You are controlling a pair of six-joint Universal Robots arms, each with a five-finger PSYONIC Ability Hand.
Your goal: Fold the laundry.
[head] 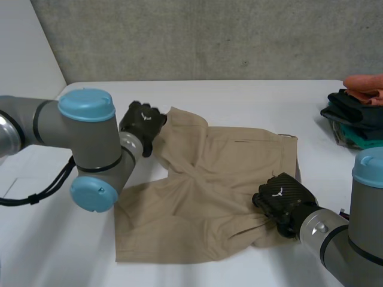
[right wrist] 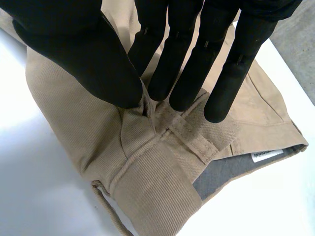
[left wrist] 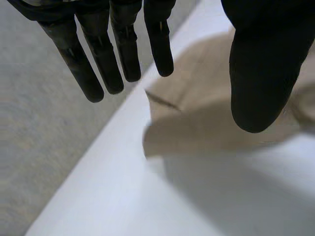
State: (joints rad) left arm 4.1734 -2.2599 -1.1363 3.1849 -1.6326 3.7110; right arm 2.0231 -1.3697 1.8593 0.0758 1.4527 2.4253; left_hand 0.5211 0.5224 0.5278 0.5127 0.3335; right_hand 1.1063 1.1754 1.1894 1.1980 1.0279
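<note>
Barely started: khaki shorts (head: pixel 221 179) lie rumpled, unfolded. R hand (head: pixel 281 200) pinches waistband (right wrist: pixel 162 142) w/ thumb; L hand (head: pixel 142 122) straight-fingered, empty, over shorts' far corner.

White table (head: pixel 239 95). Spread flat across its middle: tan shorts (head: pixel 203 197), waistband toward the right edge, one leg toward the far left corner, the other toward the near edge. Piled at the right edge, near the far corner: clothes (head: pixel 359 113), orange over black and teal.
</note>
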